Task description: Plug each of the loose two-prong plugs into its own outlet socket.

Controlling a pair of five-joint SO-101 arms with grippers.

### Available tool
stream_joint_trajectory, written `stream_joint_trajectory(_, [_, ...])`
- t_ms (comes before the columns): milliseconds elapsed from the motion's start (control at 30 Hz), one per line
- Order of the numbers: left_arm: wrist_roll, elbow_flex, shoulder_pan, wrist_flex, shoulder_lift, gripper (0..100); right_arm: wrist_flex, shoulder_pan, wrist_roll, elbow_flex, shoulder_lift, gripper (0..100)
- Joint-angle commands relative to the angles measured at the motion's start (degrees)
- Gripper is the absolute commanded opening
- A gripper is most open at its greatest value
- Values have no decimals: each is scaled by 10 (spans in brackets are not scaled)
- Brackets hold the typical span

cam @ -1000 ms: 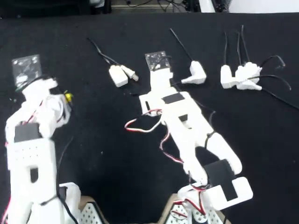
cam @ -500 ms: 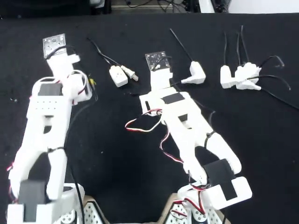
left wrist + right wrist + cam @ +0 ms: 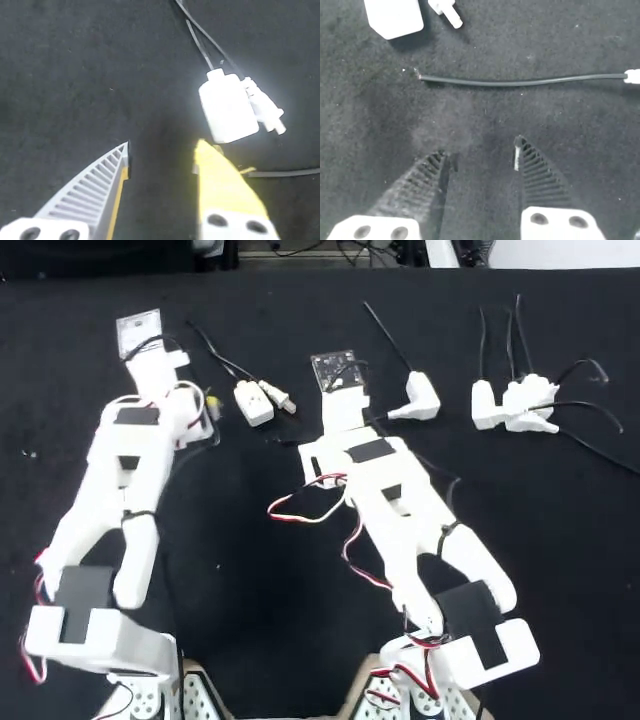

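A white socket block (image 3: 252, 402) on a black cord lies on the black cloth with a small two-prong plug (image 3: 279, 395) against its side. In the left wrist view the block (image 3: 227, 107) and the plug (image 3: 265, 107) sit just beyond the yellow finger (image 3: 220, 185) of my left gripper (image 3: 162, 147), which is open and holds nothing. My right gripper (image 3: 480, 147) is open too, low over bare cloth, with the same block (image 3: 394, 17) and plug (image 3: 445, 12) farther ahead. Another white angled plug (image 3: 420, 395) lies to the right of the right arm (image 3: 380, 480).
A cluster of white sockets and plugs (image 3: 515, 405) with several black cords lies at the back right. A loose black cord (image 3: 520, 81) runs across the cloth ahead of the right gripper. Red and white wires (image 3: 310, 510) loop beside the right arm.
My left arm has swung from the far left edge toward the right, bringing its gripper close beside the white socket block. The right arm has stayed still.
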Motion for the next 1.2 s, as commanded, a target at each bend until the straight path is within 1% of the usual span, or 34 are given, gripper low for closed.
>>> stream_joint_trajectory(0, [51,-84,25,26,34,279,-14,-4,5,-13,-32,174])
stream_joint_trajectory(200, [68,-170,66,87,102,278,-13,-4,5,-13,-32,174])
stream_joint_trajectory(367, [153,-209,78,91,140,282,-12,-4,5,-13,-32,174])
stream_joint_trajectory(433, [175,-219,75,91,155,282,-11,-4,5,-13,-32,174])
stream_joint_trajectory(800, [183,-296,74,91,257,282,-11,-4,5,-13,-32,173])
stream_joint_trajectory(1100, [179,-324,49,90,281,282,-11,-4,5,-13,-32,173])
stream_joint_trajectory(1167, [178,-324,49,74,284,282,-12,-4,5,-13,-32,173])
